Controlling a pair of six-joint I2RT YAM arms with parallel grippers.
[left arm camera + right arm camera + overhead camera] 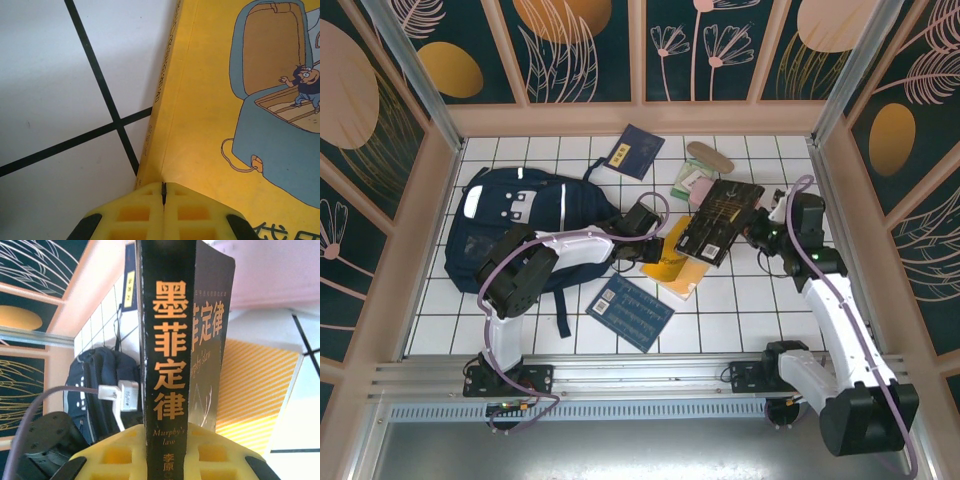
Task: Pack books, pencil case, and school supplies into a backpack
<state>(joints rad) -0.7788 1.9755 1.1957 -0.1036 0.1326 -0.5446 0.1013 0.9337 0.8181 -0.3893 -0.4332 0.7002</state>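
Overhead, backpack (510, 215) lies at nine o'clock from yellow book (672, 272). Left wrist view adds detail: left gripper (163, 192) pressed together at that book's spine edge. Right wrist view: right gripper (165, 452) pinching black book (167, 340), gold-printed spine toward lens.

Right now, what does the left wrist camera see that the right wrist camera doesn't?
Left wrist: the drawn figure on the flat yellow book, with the left end effector shut at its edge. Right wrist: the black book with gold print clamped in the right end effector, and the navy blue fabric backpack. Both: the white tiled table with black lines.
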